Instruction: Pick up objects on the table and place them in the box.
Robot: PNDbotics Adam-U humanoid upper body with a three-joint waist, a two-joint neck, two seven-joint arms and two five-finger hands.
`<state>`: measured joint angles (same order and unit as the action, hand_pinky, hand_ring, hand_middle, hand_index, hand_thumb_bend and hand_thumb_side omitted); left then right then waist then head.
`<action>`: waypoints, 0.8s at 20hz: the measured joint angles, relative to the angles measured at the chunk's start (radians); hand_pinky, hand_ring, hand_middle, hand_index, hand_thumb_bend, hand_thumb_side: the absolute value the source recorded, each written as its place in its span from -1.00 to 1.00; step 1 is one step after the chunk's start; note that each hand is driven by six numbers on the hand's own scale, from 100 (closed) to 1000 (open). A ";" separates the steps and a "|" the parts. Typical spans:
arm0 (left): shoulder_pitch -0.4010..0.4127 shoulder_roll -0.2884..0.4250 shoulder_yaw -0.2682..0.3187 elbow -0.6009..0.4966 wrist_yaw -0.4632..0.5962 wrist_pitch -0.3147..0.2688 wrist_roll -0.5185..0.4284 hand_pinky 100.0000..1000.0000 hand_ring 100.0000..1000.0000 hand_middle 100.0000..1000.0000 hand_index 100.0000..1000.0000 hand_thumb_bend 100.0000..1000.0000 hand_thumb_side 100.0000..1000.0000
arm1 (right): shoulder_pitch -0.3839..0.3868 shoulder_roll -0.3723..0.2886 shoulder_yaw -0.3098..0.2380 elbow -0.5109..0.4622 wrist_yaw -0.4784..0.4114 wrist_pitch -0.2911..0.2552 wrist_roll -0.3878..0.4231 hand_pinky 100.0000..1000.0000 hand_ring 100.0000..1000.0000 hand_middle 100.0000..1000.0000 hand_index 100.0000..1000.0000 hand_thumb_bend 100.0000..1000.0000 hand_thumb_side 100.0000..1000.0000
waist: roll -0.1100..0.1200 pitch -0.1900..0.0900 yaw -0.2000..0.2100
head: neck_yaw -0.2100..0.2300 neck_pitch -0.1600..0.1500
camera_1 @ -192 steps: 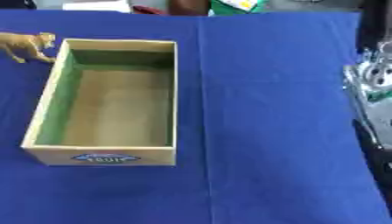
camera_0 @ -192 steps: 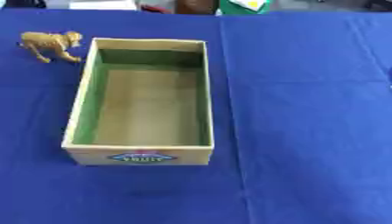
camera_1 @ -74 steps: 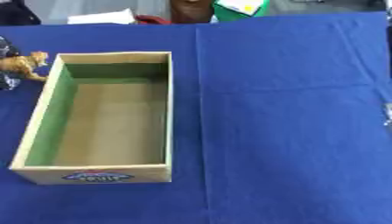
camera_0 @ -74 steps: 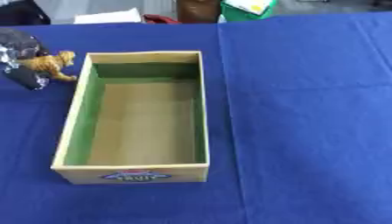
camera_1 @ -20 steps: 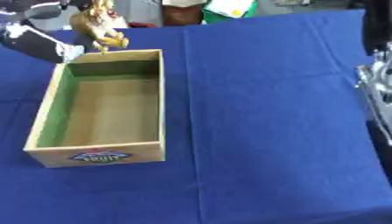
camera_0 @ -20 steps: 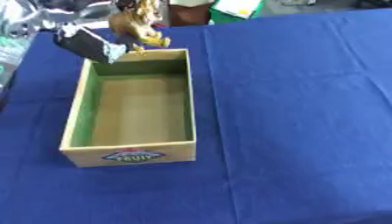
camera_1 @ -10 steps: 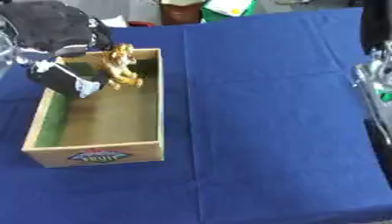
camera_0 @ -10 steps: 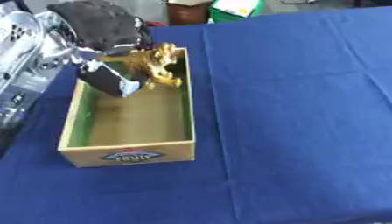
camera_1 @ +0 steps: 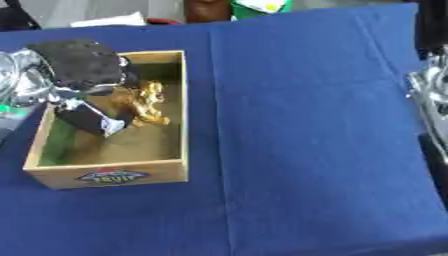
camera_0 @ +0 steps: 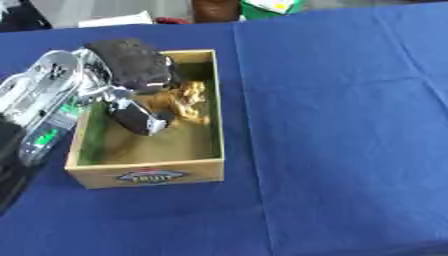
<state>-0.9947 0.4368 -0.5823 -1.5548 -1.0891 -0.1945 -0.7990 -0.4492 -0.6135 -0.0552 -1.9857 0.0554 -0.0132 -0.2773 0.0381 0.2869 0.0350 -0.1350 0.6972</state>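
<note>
one golden toy animal (held by the curled left hand) sits inside the box.

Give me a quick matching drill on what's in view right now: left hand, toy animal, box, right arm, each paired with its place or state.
1 left hand
2 toy animal
3 box
4 right arm

a at the right edge, away from the box
b on the blue cloth, label facing the robot
c inside the box, golden-brown
d over the box, beside the toy

Pairs: 1-d, 2-c, 3-b, 4-a

left arm: silver links, green patch | left hand: black back, black-and-silver fingers
</note>
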 measured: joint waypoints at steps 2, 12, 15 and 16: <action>0.000 -0.007 -0.004 0.014 -0.004 -0.008 -0.025 -0.15 0.32 0.36 0.61 -1.00 -0.15 | 0.000 0.001 0.000 0.000 0.000 0.000 0.000 0.70 0.54 0.79 0.86 -1.00 1.00 | 0.000 0.004 -0.001 | 0.003 0.000; -0.003 -0.015 -0.006 0.067 -0.083 -0.034 -0.079 0.34 0.73 0.69 0.90 -0.12 0.26 | 0.001 0.001 0.000 0.000 0.000 0.001 0.000 0.70 0.54 0.78 0.85 -1.00 1.00 | -0.001 0.008 -0.001 | 0.014 0.000; -0.010 -0.015 0.007 0.059 -0.100 -0.034 -0.079 0.34 0.73 0.69 0.88 -0.16 0.34 | 0.001 0.001 0.000 0.000 0.000 0.001 0.000 0.70 0.54 0.78 0.85 -1.00 1.00 | -0.002 0.008 0.000 | 0.015 -0.001; -0.012 -0.015 0.016 0.048 -0.102 -0.033 -0.080 0.33 0.72 0.68 0.87 -0.17 0.36 | 0.001 0.001 0.000 0.000 0.000 0.001 0.000 0.70 0.54 0.78 0.85 -1.00 1.00 | -0.002 0.008 0.000 | 0.015 -0.001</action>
<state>-1.0062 0.4216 -0.5666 -1.5066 -1.1915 -0.2276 -0.8792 -0.4481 -0.6124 -0.0552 -1.9857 0.0555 -0.0123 -0.2774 0.0362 0.2951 0.0354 -0.1204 0.6961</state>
